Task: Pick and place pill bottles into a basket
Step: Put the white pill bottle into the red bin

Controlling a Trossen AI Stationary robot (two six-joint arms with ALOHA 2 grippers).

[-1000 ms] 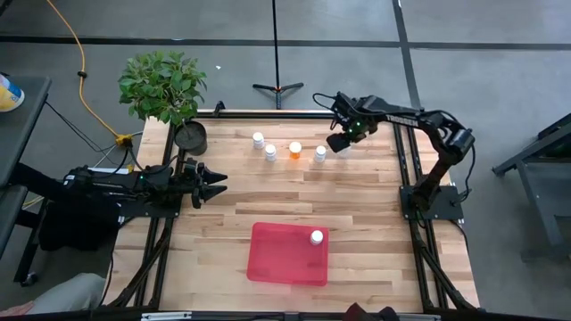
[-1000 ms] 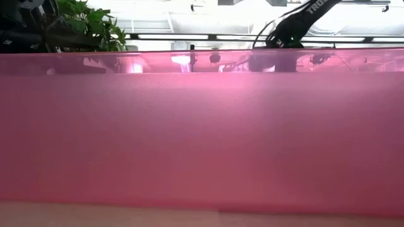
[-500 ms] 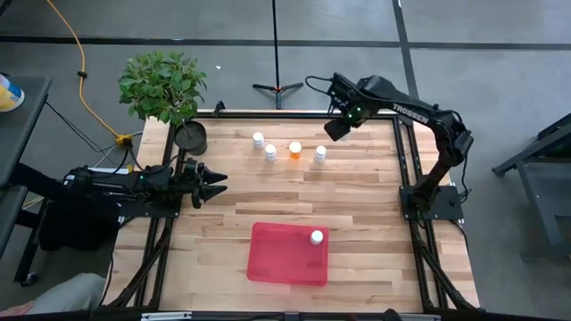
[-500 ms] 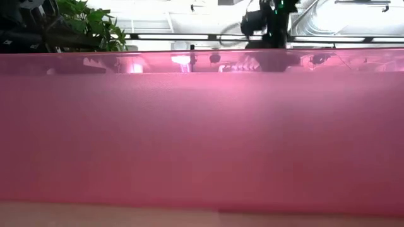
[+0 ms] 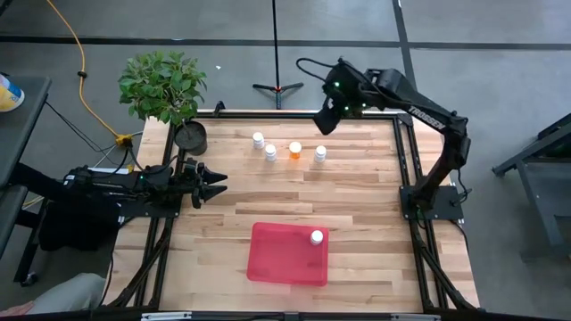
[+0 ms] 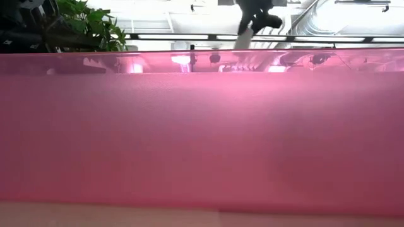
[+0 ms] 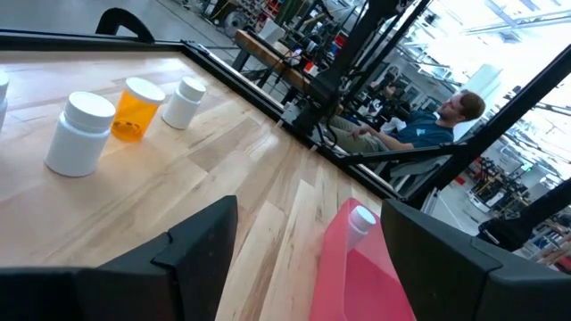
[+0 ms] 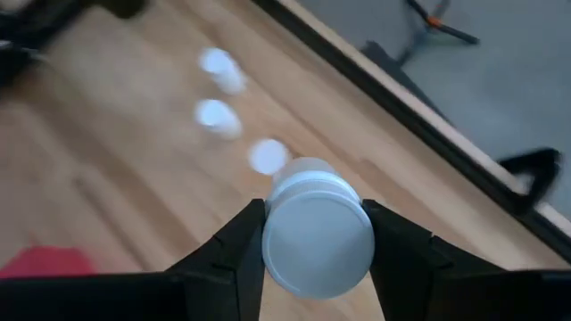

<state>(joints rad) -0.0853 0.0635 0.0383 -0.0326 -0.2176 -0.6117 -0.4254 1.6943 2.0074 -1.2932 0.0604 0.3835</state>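
Right gripper (image 8: 317, 234): fingers pinched on a white bottle (image 8: 318, 227), one finger on each side of its body, cap end toward the wrist camera. In the high view the right gripper (image 5: 326, 120) is raised over the far edge of the table (image 5: 375, 205), a little right of its middle; the low view shows it high up with the bottle (image 6: 243, 39) hanging under it.

Below and beyond the held bottle, a row of four stands on the far part of the table: white (image 5: 258, 140), white (image 5: 270, 152), orange (image 5: 295, 150), white (image 5: 320, 153). They stand apart, none touching. All upright.

Basket (image 5: 285, 259): near middle of the table, well apart from the row. One white bottle (image 5: 316, 237) stands upright in its far right corner. In the low view the basket wall (image 6: 202, 139) fills nearly the whole picture.

Left gripper (image 5: 214, 183): at the table's left edge, low, fingers spread, holding nothing. Its wrist view looks across at the row and the basket (image 7: 357, 276).

Black pot (image 5: 190, 136) with a plant (image 5: 161, 85) at the far left corner.
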